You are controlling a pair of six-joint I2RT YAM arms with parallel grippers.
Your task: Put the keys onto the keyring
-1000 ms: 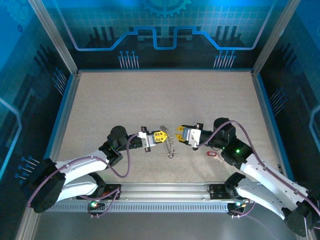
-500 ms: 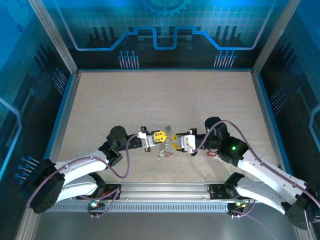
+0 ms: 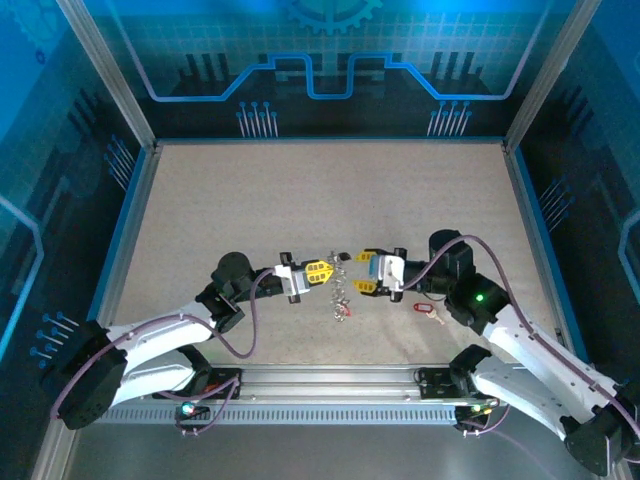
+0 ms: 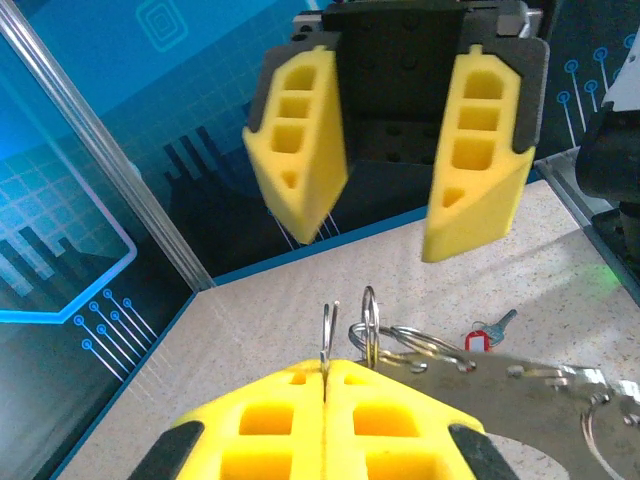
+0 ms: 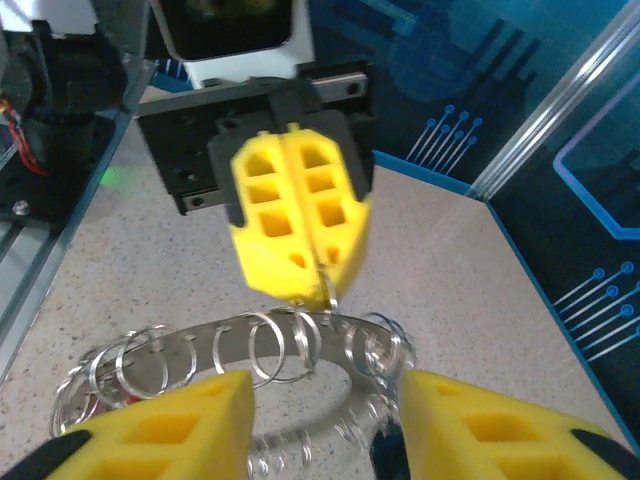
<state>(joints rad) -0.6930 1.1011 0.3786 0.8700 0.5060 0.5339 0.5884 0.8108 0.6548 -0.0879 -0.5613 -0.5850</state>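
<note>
No legible writing, label, brand or number appears on any surface.

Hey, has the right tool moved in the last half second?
Yes. The right tool pulled back to the right, away from the left tool, which held its place, and slightly farther from the near rail. Its jaws stand wider.

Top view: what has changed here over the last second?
The right gripper pushed in toward the left gripper, then drew back a little and opened its jaws. The left gripper stayed shut on the keyring; the red key stayed on the table.
</note>
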